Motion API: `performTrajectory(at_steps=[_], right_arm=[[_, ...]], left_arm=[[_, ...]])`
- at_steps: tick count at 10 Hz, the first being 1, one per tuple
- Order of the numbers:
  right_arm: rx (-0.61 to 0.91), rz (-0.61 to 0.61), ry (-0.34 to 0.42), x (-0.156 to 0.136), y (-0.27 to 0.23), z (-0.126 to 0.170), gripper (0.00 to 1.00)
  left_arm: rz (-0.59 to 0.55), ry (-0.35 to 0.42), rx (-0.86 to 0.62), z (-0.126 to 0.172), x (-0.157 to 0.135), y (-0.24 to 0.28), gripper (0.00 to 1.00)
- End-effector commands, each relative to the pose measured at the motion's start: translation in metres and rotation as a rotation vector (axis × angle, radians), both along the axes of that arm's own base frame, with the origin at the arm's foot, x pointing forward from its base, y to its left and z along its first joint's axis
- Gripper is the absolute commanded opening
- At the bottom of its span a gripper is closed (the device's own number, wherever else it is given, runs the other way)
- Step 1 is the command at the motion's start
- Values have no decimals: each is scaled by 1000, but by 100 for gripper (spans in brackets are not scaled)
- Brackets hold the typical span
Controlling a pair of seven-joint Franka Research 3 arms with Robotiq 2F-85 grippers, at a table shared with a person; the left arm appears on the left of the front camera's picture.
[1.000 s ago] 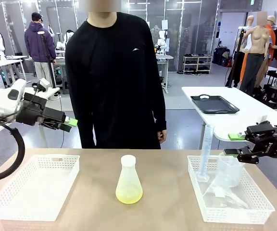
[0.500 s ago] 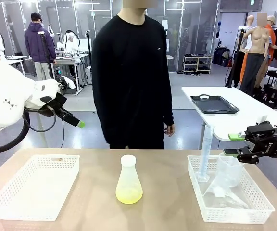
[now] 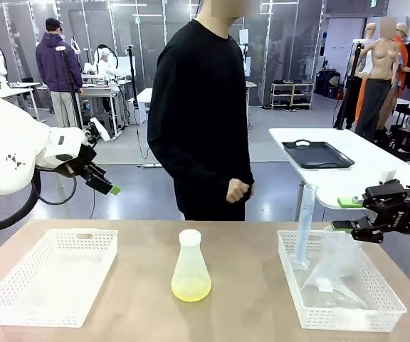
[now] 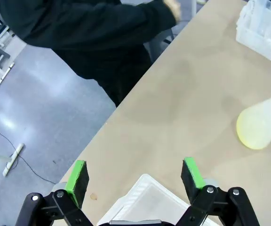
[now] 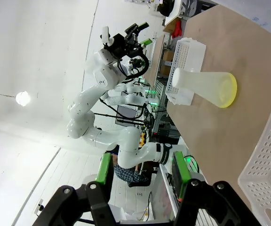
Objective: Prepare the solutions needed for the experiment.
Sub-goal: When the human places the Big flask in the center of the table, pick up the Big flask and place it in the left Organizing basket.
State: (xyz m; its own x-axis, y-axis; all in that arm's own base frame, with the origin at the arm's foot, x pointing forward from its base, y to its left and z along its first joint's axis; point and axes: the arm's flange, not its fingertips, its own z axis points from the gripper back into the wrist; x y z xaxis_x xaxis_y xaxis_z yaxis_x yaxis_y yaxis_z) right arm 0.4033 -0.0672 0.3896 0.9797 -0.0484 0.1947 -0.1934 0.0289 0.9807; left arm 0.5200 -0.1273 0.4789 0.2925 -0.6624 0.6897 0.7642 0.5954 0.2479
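Drawn back since earlier, the left claw (image 3: 111, 189) is released; the right claw (image 3: 346, 214) is parted, empty. If the flask (image 3: 191, 260) is knocked, the solutions (image 3: 191, 288) could be spilled.

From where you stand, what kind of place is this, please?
Probably a robotics workshop or lab, set up for a chemistry exercise. A flask with a little yellow liquid stands on the table, a tall measuring tube stands in a white basket, and a white work table stands in the open hall behind.
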Motion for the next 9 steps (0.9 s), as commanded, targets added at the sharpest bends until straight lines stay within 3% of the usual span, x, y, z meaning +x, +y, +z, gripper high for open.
performTrajectory(at_steps=[1,3,4,5,8,9], right_arm=[[6,4,-5,0,0,1,64],[6,4,-5,0,0,1,64],[6,4,-5,0,0,1,64],[6,4,-5,0,0,1,64],[6,4,-5,0,0,1,64],[6,4,-5,0,0,1,64]], left_arm=[[36,2,-12,9,0,-6,100],[6,3,-5,1,0,-2,100],[-82,-111,95,-8,12,1,100],[-146,-160,135,-11,15,2,100],[-157,-284,317,-23,22,10,100],[-163,-257,339,-27,22,14,100]])
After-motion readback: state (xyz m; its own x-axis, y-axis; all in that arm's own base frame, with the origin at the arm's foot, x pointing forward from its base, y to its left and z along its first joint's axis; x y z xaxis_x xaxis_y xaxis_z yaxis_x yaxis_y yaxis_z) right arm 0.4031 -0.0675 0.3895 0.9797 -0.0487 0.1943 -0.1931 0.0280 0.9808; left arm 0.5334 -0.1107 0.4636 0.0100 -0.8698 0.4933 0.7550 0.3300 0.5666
